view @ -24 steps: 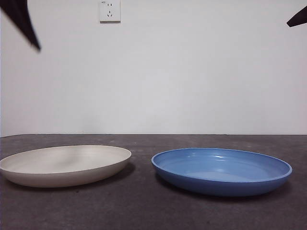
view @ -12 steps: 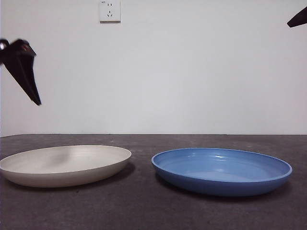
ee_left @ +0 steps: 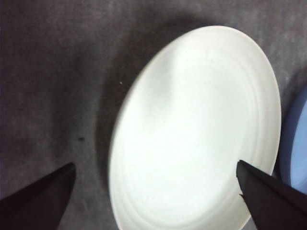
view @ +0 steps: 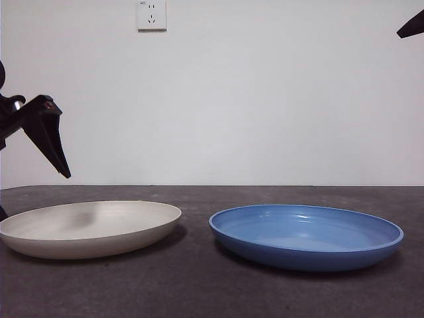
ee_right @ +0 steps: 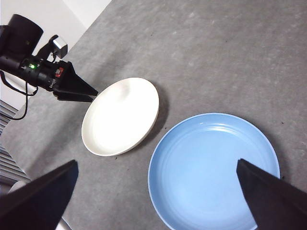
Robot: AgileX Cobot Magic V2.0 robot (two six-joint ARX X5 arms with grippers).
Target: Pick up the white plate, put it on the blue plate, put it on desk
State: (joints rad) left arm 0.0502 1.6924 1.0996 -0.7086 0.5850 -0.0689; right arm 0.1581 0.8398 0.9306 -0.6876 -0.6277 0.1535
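On the table (view: 199, 291) nothing is done: white plate (view: 89, 227) lies under the left pincer (ee_left: 153, 191), jaws apart, beside blue plate (view: 306, 236).

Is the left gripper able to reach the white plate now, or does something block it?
Probably yes. The left gripper hangs open above the white plate, nothing lies between them, and the plate is bare. The blue plate sits apart beside it, and the right gripper waits high above.

Dark desk (view: 199, 291) bearing white plate (view: 89, 228) beside blue plate (view: 306, 236).
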